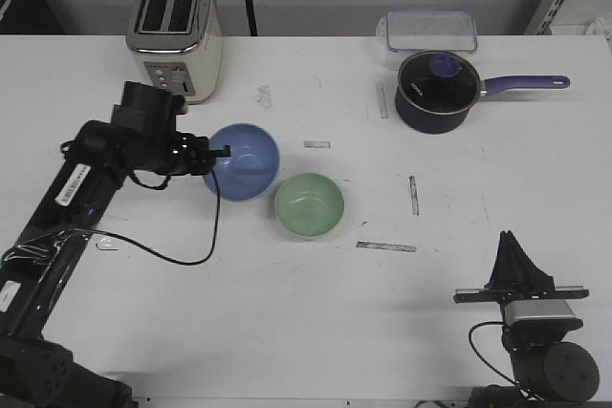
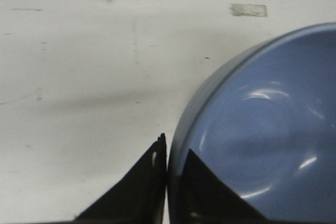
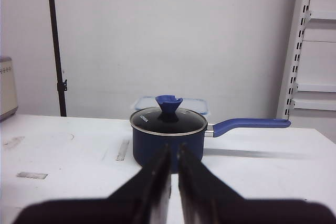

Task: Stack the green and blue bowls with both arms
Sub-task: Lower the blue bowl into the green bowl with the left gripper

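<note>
While left claw [image 1: 226, 151] grips the empty blue bowl [image 1: 245, 161] rim, right claw [image 1: 510, 242] sits closed

Blue bowl [image 1: 241, 161]: I see light periwinkle, glossy.
Green bowl [image 1: 309, 204]: pale mint.
Saucepan [image 1: 437, 92]: dark navy, with a purple-blue handle.
Toaster [image 1: 175, 34]: cream and silver.
Surface [image 1: 316, 303]: white, with scuffed grey tape marks.
Left claw [image 1: 224, 152]: black.
</note>
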{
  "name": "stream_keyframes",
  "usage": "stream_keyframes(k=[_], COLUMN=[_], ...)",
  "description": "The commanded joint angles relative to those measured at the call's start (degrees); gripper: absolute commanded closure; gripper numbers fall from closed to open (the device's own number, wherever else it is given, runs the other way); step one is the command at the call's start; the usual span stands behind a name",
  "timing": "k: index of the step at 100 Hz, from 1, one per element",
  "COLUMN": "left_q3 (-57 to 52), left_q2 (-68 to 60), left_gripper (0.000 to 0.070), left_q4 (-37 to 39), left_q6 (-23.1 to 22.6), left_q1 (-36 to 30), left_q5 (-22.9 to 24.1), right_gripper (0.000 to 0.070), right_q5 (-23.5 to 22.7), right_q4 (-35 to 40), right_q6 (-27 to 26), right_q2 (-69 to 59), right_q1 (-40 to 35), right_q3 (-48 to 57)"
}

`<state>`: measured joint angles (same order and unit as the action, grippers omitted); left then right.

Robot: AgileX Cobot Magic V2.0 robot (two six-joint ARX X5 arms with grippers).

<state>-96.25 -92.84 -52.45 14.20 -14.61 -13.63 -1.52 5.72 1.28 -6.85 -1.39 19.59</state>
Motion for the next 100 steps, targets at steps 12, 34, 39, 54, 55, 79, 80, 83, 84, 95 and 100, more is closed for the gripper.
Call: stream_keyframes(k=[12,34,39,54,55,79,80,83,84,95,100], left_q3=[-3.93,-4.72,-4.72,-4.72,-4.72,-4.72,-4.72,-4.72,-4.72,-4.72,-4.72], left_q2=[-6.12,-11.23,-12.37,-15.32,-15.52,-16.70,-16.70,-16.70,-16.70,-16.70,-16.68], left_gripper=[0.0699,0.0697,0.0697,0.0696,0.0696,0.0648,0.0648,0.0647,0.0646,0.0551,0.0477], left_q4=[0.13,3.69,4.79,6.32,6.32,6.62,6.69,6.80,6.82,6.82,6.84], left_q6=[2.84,5.40,5.88,6.75,6.75,6.91,6.91,6.91,6.91,6.91,6.91], left_q1=[-7.37,-14.36,-15.39,-17.20,-17.27,-17.92,-17.92,-17.92,-17.92,-17.94,-18.10], left_q5=[0.07,0.07,0.07,0.44,0.66,5.84,5.84,5.77,5.73,5.44,5.44], right_gripper=[0.0685,0.0685,0.0685,0.0685,0.0685,0.0685,0.0685,0.0685,0.0685,0.0685,0.0685], right_q5=[0.02,0.04,0.04,0.04,0.02,0.04,0.04,0.04,0.04,0.02,0.04], right_q4=[-0.57,-0.57,-0.57,-0.59,-0.57,-0.57,-0.57,-0.57,-0.57,-0.57,-0.57], right_q6=[0.07,0.07,0.07,0.07,0.07,0.07,0.07,0.07,0.07,0.07,0.07], right_q2=[0.13,0.13,0.13,0.13,0.13,0.13,0.13,0.13,0.13,0.13,0.13], right_q1=[0.11,0.11,0.11,0.11,0.11,0.11,0.11,0.11,0.11,0.11,0.11], right_q3=[0.33,0.33,0.33,0.33,0.33,0.33,0.33,0.33,0.33,0.33,0.33])
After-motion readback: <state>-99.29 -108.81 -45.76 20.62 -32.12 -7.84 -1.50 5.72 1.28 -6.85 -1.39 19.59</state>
